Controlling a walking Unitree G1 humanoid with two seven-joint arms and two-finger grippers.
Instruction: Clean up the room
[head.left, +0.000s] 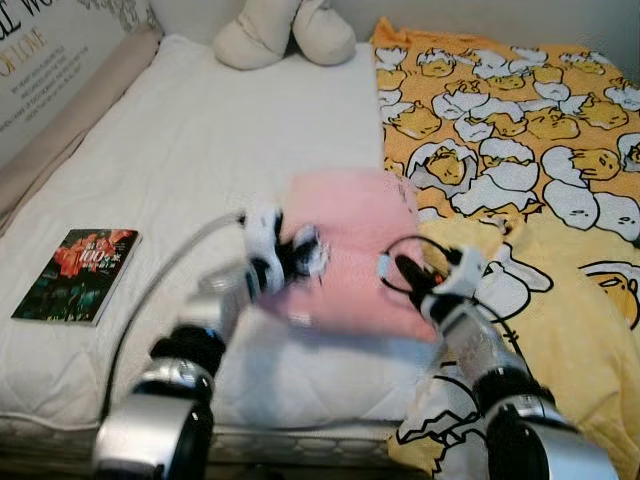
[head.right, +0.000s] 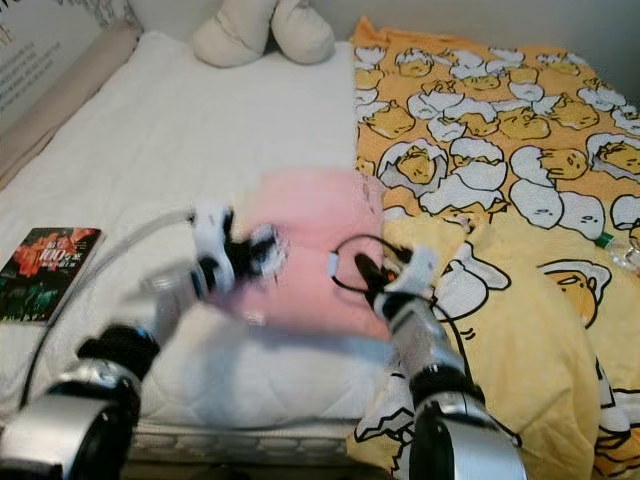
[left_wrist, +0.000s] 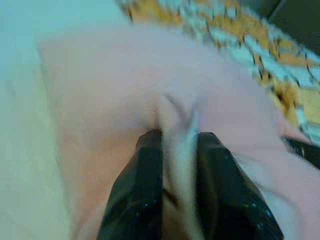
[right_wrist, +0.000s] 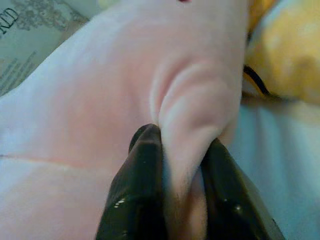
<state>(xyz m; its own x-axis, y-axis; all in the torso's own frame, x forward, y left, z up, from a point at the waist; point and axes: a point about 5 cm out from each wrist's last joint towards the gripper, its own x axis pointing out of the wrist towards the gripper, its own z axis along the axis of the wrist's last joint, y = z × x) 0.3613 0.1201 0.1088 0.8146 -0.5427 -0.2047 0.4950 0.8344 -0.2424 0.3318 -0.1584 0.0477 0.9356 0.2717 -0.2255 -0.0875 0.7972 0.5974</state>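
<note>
A pink pillow (head.left: 350, 240) is clamped at both near corners, left claw (head.left: 285, 258) and right claw (head.left: 405, 272) each pinching a fold, the pillow stretched between them above the bed (head.left: 180, 160).

Both end effectors (left_wrist: 177, 145) (right_wrist: 182, 145) clamped, arms forward.

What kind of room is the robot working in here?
Most likely a bedroom: a white mattress, a yellow cartoon-print blanket spread over it, a book lying on the bed, and a pink pillow that both grippers pinch.
</note>
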